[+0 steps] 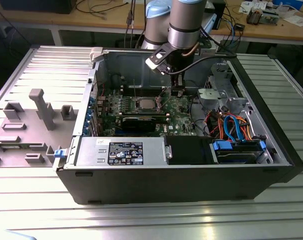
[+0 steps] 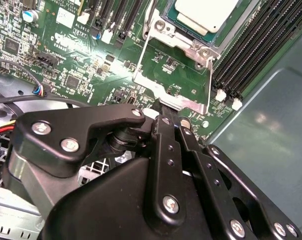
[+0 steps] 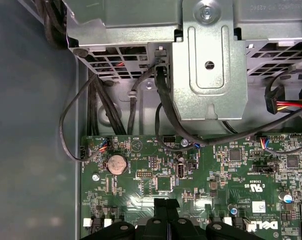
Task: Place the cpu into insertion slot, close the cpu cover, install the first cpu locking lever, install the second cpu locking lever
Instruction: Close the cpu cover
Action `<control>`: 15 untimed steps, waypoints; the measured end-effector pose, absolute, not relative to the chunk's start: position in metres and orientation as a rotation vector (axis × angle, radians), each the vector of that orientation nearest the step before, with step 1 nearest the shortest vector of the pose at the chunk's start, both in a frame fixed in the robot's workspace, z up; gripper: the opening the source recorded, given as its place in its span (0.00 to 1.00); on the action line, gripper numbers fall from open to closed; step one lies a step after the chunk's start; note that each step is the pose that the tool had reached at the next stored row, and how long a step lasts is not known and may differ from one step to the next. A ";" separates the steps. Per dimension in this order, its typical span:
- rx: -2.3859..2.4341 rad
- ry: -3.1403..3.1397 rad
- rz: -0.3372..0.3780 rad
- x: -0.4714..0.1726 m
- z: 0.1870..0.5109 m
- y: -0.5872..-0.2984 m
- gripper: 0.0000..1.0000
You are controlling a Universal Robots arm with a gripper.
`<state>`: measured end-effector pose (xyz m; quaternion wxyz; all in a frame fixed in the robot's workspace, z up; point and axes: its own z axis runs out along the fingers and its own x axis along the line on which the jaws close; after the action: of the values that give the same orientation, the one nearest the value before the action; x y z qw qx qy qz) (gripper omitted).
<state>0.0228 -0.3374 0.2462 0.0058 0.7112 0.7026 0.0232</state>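
We see the cpu [image 1: 145,104] lying in the insertion slot [image 1: 136,106]. Beside it, the cpu cover [image 2: 151,82] stands open. The gripper [image 2: 169,116], fingers pressed together, touches the cover's edge. It might slip off and scratch the board.

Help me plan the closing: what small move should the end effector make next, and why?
Probably tip the cpu cover down over the cpu: it already sits in the insertion slot, the cover stands raised, with the end effector at its free edge.
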 end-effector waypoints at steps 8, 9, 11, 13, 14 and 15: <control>2.226 2.199 0.073 0.017 0.246 -0.337 0.11; 2.226 2.199 0.073 0.017 0.246 -0.337 0.11; 2.226 2.199 0.073 0.017 0.246 -0.337 0.11; 2.226 2.199 0.073 0.017 0.246 -0.337 0.11; 2.226 2.199 0.073 0.017 0.246 -0.337 0.11; 2.226 2.199 0.073 0.016 0.246 -0.337 0.11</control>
<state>0.0158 -0.3374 0.2462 0.0058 0.7111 0.7027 0.0232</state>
